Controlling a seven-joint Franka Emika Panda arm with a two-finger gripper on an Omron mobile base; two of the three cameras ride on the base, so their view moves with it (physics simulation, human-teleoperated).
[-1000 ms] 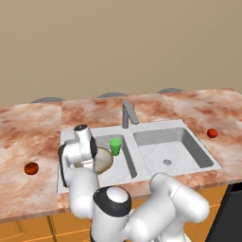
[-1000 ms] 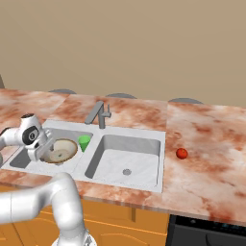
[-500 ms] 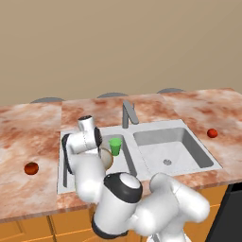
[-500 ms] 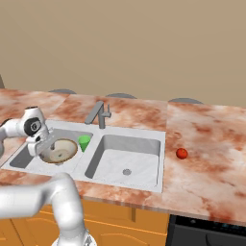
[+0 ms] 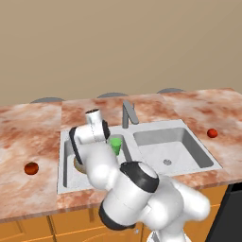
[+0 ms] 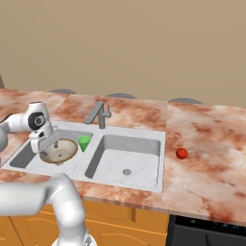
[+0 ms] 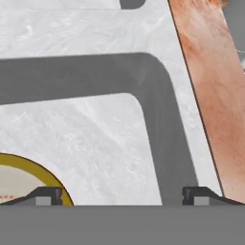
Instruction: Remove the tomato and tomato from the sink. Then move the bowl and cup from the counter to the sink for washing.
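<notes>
Both tomatoes out: darker tomato (image 5: 31,168) frame left, brighter tomato (image 5: 212,133) frame right, both on counter (image 5: 28,137). Bowl (image 6: 58,150) and cup (image 5: 115,144) sit in sink (image 5: 175,166), left basin. Gripper (image 7: 122,195) spread wide, empty. Task looks done.

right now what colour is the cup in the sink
Bright green; the cup shows best in the right base view.

Pale grey sink (image 6: 166,144), green cup (image 6: 84,142), tan bowl (image 6: 58,150), red tomatoes (image 6: 181,153) (image 5: 31,168), reddish-brown-and-white marbled desk (image 6: 206,144)
</notes>
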